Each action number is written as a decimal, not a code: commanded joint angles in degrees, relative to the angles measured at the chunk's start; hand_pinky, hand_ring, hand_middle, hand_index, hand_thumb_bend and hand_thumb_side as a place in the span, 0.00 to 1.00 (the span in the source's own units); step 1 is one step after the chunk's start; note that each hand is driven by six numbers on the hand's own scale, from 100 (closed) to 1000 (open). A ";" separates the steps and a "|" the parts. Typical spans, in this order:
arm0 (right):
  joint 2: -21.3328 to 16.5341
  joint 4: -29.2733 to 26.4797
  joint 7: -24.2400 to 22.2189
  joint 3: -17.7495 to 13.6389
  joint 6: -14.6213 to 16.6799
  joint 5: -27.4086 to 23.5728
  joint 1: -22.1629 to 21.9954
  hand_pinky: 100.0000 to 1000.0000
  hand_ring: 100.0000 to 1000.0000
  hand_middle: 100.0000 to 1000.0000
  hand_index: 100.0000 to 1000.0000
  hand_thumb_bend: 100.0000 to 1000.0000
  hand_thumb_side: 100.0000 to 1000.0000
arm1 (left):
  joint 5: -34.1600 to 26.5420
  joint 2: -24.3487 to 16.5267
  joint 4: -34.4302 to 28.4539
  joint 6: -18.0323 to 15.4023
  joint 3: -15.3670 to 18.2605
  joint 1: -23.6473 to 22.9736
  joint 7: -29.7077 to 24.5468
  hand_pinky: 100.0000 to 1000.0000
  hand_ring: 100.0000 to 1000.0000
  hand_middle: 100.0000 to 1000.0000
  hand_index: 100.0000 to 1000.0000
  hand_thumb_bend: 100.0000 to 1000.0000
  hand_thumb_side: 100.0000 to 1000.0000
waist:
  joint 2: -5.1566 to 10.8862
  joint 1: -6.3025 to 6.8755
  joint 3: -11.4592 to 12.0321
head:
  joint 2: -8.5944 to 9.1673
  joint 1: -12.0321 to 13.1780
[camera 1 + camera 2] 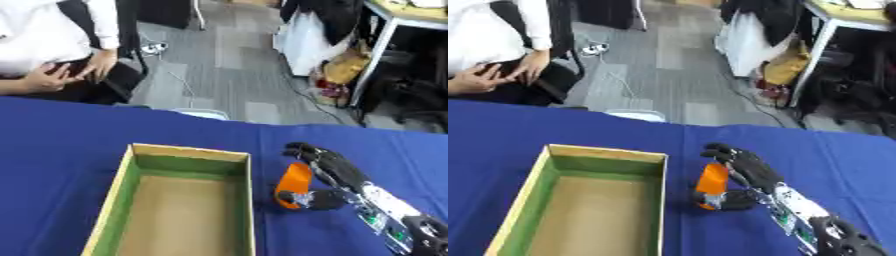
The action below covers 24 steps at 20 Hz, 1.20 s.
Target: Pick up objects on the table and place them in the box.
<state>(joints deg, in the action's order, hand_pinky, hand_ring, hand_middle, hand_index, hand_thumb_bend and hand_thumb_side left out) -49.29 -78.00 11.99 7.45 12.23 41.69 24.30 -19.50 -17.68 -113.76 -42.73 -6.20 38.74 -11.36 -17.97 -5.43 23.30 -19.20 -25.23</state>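
Right hand [328, 172] open around orange object [294, 184], upright on blue surface [70, 150] just right of open box [188, 155]. Left hand out of view. Risk: object clipping box wall during transfer, tipping.

One open cardboard box [179, 210] with green inner walls, at 7 o'clock. One orange object [294, 184], at 4 o'clock, beside box. One robot hand [331, 172], the right, at 4 o'clock. One blue-covered table [61, 145].
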 commanded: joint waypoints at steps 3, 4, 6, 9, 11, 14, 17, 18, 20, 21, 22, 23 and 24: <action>-1.07 0.19 -0.26 -0.59 0.14 0.12 0.13 0.45 0.68 0.85 0.88 0.64 1.00 | -0.42 0.01 -0.83 -0.05 -0.02 1.22 -0.55 1.00 0.93 0.96 0.98 0.29 0.89 | 0.65 0.16 0.41 | 0.54 -0.66; -1.04 0.29 -0.30 -0.61 0.13 0.06 0.12 0.43 0.67 0.85 0.88 0.64 1.00 | -0.48 0.06 -0.83 -0.04 -0.04 1.27 -0.61 1.00 0.93 0.96 0.98 0.29 0.89 | 0.59 0.13 0.54 | 0.61 -0.71; -0.95 0.49 -0.43 -0.62 0.06 0.05 0.09 0.39 0.64 0.84 0.88 0.65 1.00 | -0.59 0.18 -0.83 0.00 -0.08 1.40 -0.75 1.00 0.93 0.96 0.98 0.29 0.89 | 0.46 0.04 0.82 | 0.74 -0.85; -0.68 0.93 -0.63 -0.63 -0.13 0.21 0.07 0.26 0.58 0.81 0.87 0.65 1.00 | -0.78 0.41 -0.83 0.11 -0.16 1.67 -0.97 1.00 0.93 0.96 0.98 0.29 0.89 | 0.24 -0.14 1.33 | 0.97 -1.08; -0.50 1.18 -0.70 -0.64 -0.29 0.32 0.12 0.13 0.52 0.78 0.86 0.65 1.00 | -0.91 0.56 -0.83 0.16 -0.22 1.89 -1.13 1.00 0.93 0.96 0.98 0.29 0.89 | 0.04 -0.28 1.69 | 1.18 -1.17; -0.35 1.22 -0.24 -0.77 -0.57 0.31 0.21 0.00 0.33 0.59 0.74 0.65 1.00 | -1.07 0.71 -0.83 0.25 -0.27 2.14 -1.38 1.00 0.93 0.96 0.98 0.29 0.89 | -0.22 -0.46 2.06 | 1.46 -1.22; -0.31 0.79 2.10 -1.13 -0.75 0.06 0.28 0.00 0.22 0.48 0.65 0.63 1.00 | -1.13 0.79 -0.83 0.36 -0.29 2.30 -1.61 1.00 0.93 0.96 0.98 0.29 0.89 | -0.44 -0.58 2.24 | 1.65 -1.26; -0.31 0.61 3.34 -1.23 -0.74 0.00 0.26 0.00 0.10 0.36 0.55 0.62 0.93 | -1.13 0.80 -0.83 0.38 -0.30 2.34 -1.68 1.00 0.93 0.96 0.98 0.29 0.89 | -0.49 -0.60 2.26 | 1.67 -1.26; -0.33 0.39 6.26 -1.27 -0.64 -0.02 0.15 0.00 0.01 0.25 0.44 0.60 0.86 | -1.16 0.81 -0.83 0.38 -0.29 2.39 -1.78 1.00 0.93 0.96 0.98 0.29 0.89 | -0.55 -0.61 2.28 | 1.70 -1.26; -0.27 -0.01 8.40 -1.50 -0.47 -0.05 0.29 0.00 0.00 0.15 0.34 0.57 0.79 | -1.18 0.80 -0.83 0.35 -0.26 2.39 -1.80 1.00 0.93 0.96 0.98 0.29 0.89 | -0.60 -0.58 2.22 | 1.67 -1.22; -0.25 -0.21 10.58 -1.56 -0.37 0.05 0.23 0.00 0.00 0.08 0.27 0.53 0.74 | -1.18 0.76 -0.83 0.31 -0.22 2.40 -1.80 1.00 0.93 0.96 0.98 0.29 0.89 | -0.63 -0.56 2.18 | 1.65 -1.20; -0.21 -0.33 12.76 -1.58 -0.33 0.24 0.21 0.00 0.00 0.02 0.20 0.51 0.71 | -1.17 0.73 -0.83 0.27 -0.19 2.39 -1.81 1.00 0.93 0.96 0.98 0.29 0.88 | -0.66 -0.53 2.15 | 1.61 -1.20; -0.15 -0.39 14.92 -1.55 -0.27 0.54 0.19 0.00 0.00 0.00 0.12 0.48 0.67 | -1.17 0.69 -0.83 0.23 -0.16 2.39 -1.80 1.00 0.93 0.96 0.98 0.29 0.88 | -0.69 -0.50 2.10 | 1.57 -1.18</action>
<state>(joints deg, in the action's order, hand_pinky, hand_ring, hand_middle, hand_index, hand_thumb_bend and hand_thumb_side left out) -48.23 -77.41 24.54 6.39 11.88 42.00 24.14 -20.47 -16.66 -113.77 -42.42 -6.55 40.39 -13.04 -19.63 -6.28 25.50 -18.11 -25.80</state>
